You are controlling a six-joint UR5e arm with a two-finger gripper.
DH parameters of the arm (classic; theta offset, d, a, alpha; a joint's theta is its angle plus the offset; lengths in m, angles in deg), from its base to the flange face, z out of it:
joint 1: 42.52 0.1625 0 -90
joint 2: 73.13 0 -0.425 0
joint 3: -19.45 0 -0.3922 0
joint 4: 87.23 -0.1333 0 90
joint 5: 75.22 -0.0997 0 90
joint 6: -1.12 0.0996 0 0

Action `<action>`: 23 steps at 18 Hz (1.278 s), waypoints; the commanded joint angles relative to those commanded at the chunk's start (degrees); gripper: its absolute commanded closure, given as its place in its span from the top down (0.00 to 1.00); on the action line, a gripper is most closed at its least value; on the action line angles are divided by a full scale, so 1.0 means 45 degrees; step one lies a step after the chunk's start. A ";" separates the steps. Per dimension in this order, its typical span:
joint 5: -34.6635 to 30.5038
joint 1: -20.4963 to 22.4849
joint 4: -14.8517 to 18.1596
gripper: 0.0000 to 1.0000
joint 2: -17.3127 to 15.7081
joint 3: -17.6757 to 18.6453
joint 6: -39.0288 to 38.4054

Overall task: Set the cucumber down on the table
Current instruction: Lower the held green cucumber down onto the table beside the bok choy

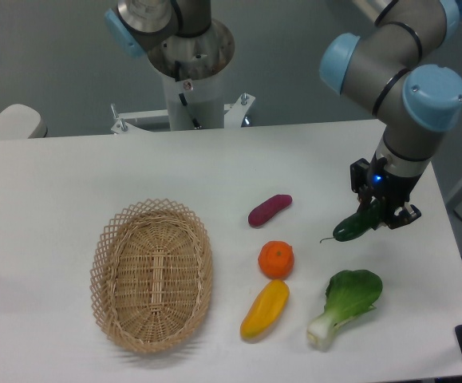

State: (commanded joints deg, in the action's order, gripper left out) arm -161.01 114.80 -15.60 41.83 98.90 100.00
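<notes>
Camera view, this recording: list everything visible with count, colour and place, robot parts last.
table: one, white, fills most of the view
basket: one, tan wicker, left of centre, nothing in it
sweet potato: one, purple, centre
orange: one, orange, just below the sweet potato
pepper: one, yellow, below the orange
bok choy: one, green with white base, lower right
cucumber: one, dark green, right, held in the end effector
arm: two, grey with blue caps, one upper right, one top left of centre
end effector: one, black, shut on the cucumber

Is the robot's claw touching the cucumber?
Touching. The camera view shows the gripper closed around the cucumber's upper end, its stem tip sticking out to the left.
</notes>
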 joint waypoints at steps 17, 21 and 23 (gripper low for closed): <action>-0.0254 0.0586 -0.0953 0.22 0.0956 0.0331 0.2128; -0.0273 0.0625 -0.2632 0.22 0.1347 0.1481 0.2129; -0.0293 0.0625 -0.3201 0.22 0.1581 0.1912 0.2032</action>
State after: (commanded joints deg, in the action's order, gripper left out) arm -162.32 117.61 -30.00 48.94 107.51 109.14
